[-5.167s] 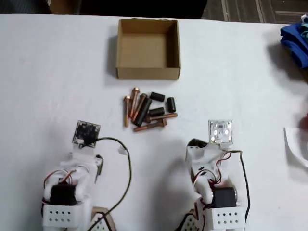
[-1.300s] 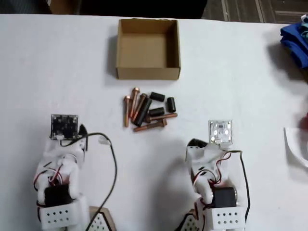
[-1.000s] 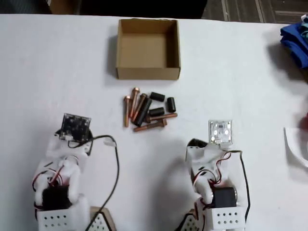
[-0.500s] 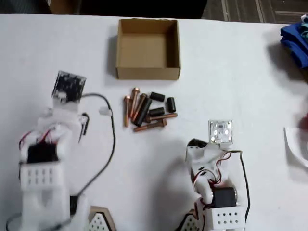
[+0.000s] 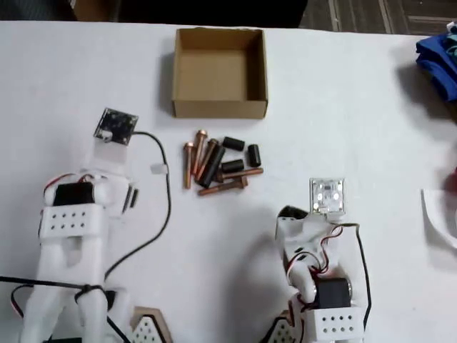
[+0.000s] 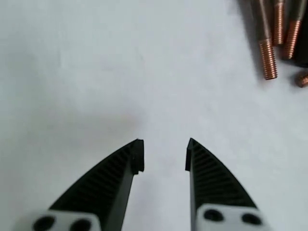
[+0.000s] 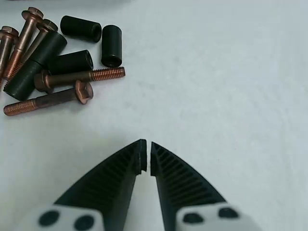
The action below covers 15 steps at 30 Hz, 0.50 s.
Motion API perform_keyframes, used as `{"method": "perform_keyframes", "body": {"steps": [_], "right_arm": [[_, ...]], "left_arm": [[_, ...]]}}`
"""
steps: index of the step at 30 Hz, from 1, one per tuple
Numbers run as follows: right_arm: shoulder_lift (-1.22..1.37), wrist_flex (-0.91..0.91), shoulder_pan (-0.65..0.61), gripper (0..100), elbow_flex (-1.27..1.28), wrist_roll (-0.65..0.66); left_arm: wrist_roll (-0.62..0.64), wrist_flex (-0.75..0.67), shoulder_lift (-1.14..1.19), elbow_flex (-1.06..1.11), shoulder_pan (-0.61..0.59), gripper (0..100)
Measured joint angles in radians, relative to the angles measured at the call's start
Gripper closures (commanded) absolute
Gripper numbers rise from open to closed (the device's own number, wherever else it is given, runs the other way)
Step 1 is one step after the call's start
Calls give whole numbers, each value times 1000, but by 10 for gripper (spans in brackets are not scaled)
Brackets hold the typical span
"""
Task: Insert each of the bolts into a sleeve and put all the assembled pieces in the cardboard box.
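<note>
Several copper bolts (image 5: 188, 164) and black sleeves (image 5: 233, 143) lie in a loose heap at the table's middle, just in front of the open cardboard box (image 5: 220, 108). Two sleeves lie end to end across the heap. The left arm (image 5: 78, 214) stands left of the heap. Its gripper (image 6: 164, 156) is open over bare white table, with the bolts' threaded ends (image 6: 268, 57) off to one side. The right arm (image 5: 318, 243) sits low, near and right of the heap. Its gripper (image 7: 146, 158) is shut and holds nothing, short of the bolts (image 7: 79, 77) and sleeves (image 7: 81, 29).
A blue cloth (image 5: 439, 64) lies at the far right edge, and a white object (image 5: 439, 221) pokes in lower on the right. The table's far edge runs just behind the box. White tabletop spreads to the left and right of the heap.
The left arm has risen and stretched forward, swinging left and then back toward the heap. The right arm, the bolts, the sleeves and the box have not moved.
</note>
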Motion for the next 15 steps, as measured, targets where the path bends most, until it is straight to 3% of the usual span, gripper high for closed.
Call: {"method": "perform_keyframes", "body": {"steps": [15], "right_arm": [[0, 0, 0, 978, 0, 0]], "left_arm": [[-2, 28, 3, 84, -17, 828]]}}
